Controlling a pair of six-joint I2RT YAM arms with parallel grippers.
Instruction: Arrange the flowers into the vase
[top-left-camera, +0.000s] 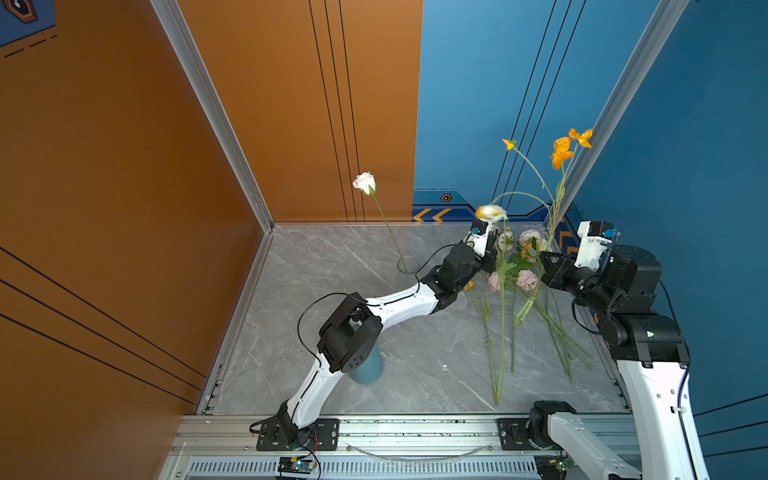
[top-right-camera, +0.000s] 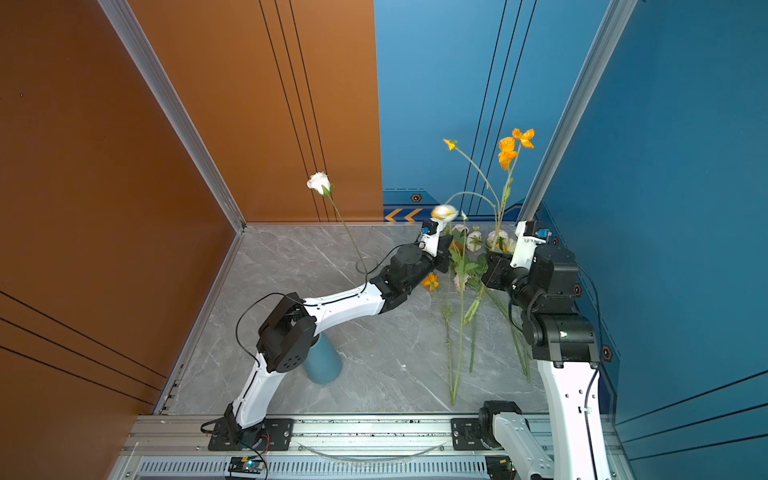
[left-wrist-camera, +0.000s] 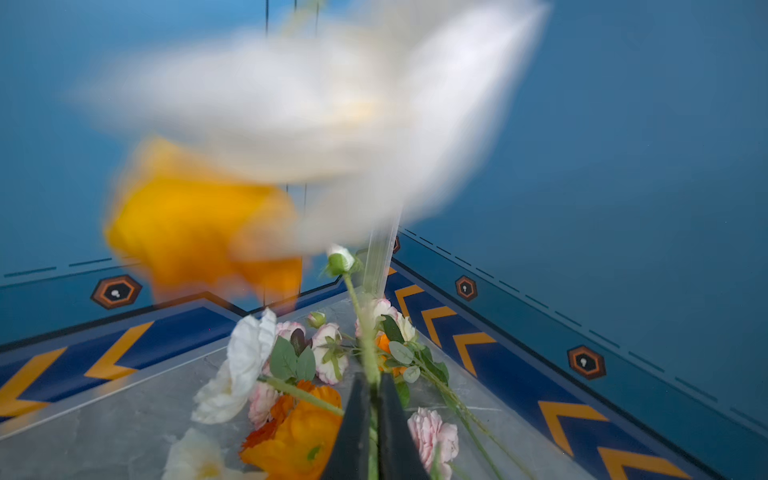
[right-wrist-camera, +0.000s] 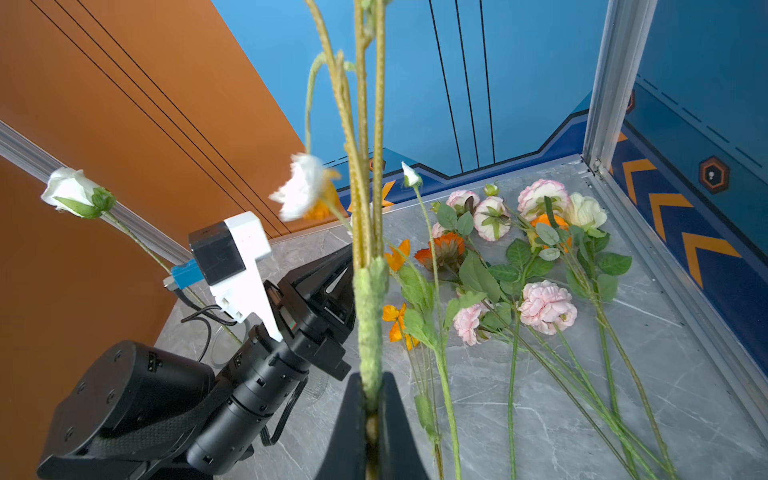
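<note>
Flowers (right-wrist-camera: 370, 316) clamped (by stems): left claw (left-wrist-camera: 374, 380), right claw (right-wrist-camera: 371, 380).

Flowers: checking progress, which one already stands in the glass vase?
The white rose: its stem stands in the glass vase; the rest lie on the table or are gripped.

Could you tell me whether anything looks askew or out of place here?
The white rose leans steeply out of the clear vase instead of standing upright. A drooping white-and-orange bloom hangs blurred across the left wrist view, masking much of it.
</note>
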